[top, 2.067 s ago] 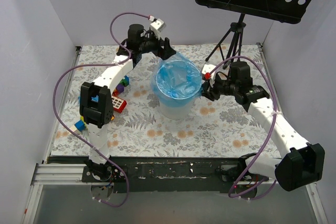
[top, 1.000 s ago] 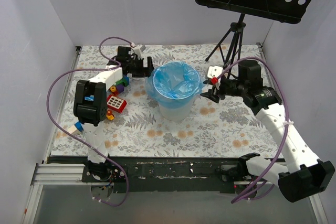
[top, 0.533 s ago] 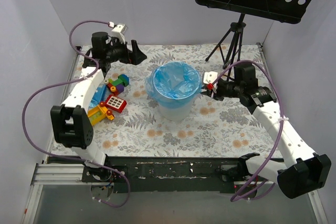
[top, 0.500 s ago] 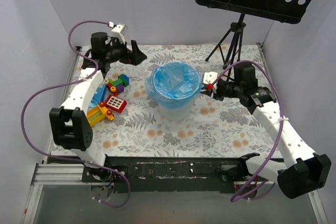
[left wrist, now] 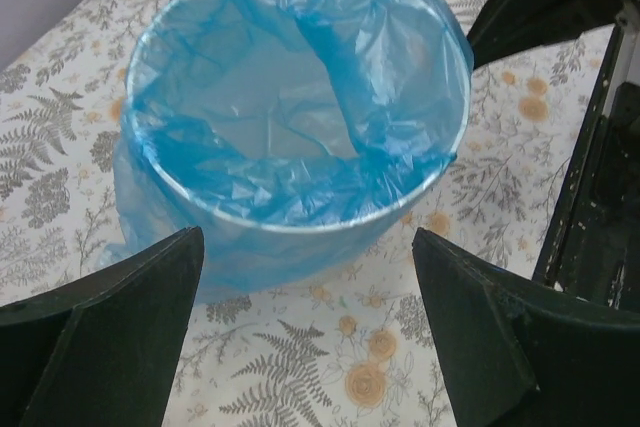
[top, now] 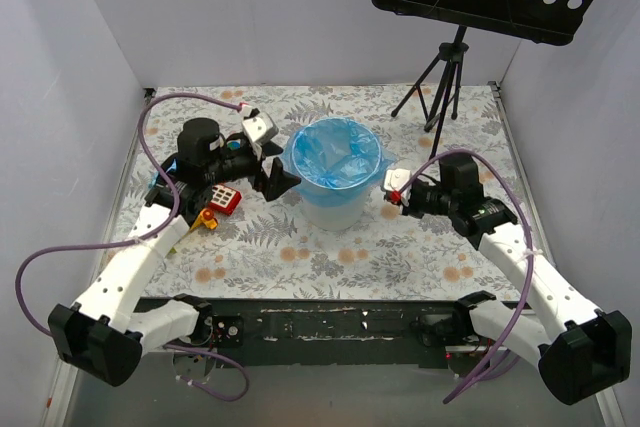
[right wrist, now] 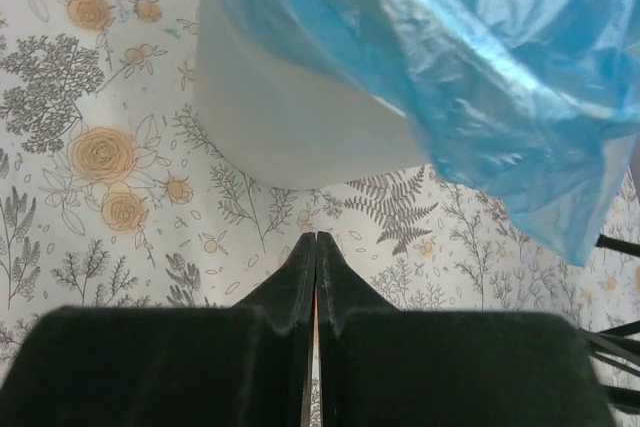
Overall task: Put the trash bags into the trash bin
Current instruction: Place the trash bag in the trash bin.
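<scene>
Black fingers of the right gripper (right wrist: 316,239) meet tip to tip beside the trash bin's (right wrist: 290,127) base, clear only from that wrist, while the left gripper (top: 284,183) gapes wide facing the bin, blue trash bags (left wrist: 300,137) lining it, toy blocks (top: 221,199) beyond half hidden.

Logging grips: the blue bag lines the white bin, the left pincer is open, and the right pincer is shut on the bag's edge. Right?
No: the right pincer is shut on nothing. The right wrist view shows its tips clear of the blue bag and the white bin. The rest holds.
</scene>
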Robot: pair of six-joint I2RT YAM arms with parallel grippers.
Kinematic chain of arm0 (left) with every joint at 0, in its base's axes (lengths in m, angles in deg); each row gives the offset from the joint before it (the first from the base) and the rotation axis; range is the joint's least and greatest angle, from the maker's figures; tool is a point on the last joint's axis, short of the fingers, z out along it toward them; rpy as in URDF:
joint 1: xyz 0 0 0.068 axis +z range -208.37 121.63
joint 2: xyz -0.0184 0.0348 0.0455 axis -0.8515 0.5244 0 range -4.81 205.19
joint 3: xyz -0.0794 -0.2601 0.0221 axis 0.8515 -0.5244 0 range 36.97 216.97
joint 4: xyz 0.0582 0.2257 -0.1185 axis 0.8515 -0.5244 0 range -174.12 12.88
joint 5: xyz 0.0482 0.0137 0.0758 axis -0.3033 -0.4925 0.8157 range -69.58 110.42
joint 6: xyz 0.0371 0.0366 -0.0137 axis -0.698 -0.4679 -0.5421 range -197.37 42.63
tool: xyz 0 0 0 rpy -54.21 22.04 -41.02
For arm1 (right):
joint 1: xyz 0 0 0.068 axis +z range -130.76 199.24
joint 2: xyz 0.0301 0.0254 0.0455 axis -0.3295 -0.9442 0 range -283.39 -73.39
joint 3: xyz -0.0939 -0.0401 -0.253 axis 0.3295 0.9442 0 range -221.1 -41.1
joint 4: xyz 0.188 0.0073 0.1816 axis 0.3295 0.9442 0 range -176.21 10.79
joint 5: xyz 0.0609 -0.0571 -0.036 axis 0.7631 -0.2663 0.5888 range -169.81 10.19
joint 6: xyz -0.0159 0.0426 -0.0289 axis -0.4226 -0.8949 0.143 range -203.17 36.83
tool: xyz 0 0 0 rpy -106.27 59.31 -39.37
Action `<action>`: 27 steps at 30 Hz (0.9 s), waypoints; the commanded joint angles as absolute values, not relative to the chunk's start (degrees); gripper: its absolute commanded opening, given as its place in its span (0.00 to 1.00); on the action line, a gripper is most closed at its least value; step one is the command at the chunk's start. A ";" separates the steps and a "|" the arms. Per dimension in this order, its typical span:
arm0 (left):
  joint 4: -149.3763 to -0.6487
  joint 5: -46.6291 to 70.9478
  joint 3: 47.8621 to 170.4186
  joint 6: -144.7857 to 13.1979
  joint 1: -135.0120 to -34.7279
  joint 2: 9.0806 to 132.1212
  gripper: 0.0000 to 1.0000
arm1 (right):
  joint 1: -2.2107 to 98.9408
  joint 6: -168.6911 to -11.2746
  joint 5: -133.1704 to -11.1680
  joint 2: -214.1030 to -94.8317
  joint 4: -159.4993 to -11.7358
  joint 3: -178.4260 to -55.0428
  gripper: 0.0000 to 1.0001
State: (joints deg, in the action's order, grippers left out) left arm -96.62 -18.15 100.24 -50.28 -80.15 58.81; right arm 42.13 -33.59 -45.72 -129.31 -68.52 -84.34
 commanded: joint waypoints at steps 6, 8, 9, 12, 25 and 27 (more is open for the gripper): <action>-102.16 -18.16 98.05 -55.84 -83.77 57.59 0.76 | 39.81 -41.50 -43.26 -131.83 -61.89 -100.93 0.36; -102.08 -18.60 97.88 -56.71 -84.65 58.47 0.76 | 38.58 -41.95 -42.20 -132.97 -59.42 -103.14 0.44; -102.08 -18.69 97.88 -57.33 -85.00 59.09 0.76 | 37.97 -42.03 -41.84 -133.50 -58.80 -103.76 0.46; -101.81 -17.73 97.70 -58.04 -86.75 61.02 0.75 | 36.38 -40.55 -41.23 -136.48 -57.04 -106.22 0.50; -96.28 -9.73 92.17 -58.30 -90.54 61.02 0.67 | 35.67 -28.95 -31.56 -142.38 -56.16 -104.82 0.29; -94.35 -8.41 91.29 -57.60 -90.54 61.37 0.63 | 35.67 -24.92 -31.29 -141.42 -54.05 -103.69 0.10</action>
State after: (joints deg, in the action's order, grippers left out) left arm -98.53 -11.70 92.89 -57.19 -90.16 62.53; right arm 35.75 -30.53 -34.77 -142.42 -55.47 -104.96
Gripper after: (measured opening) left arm 0.660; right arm 0.241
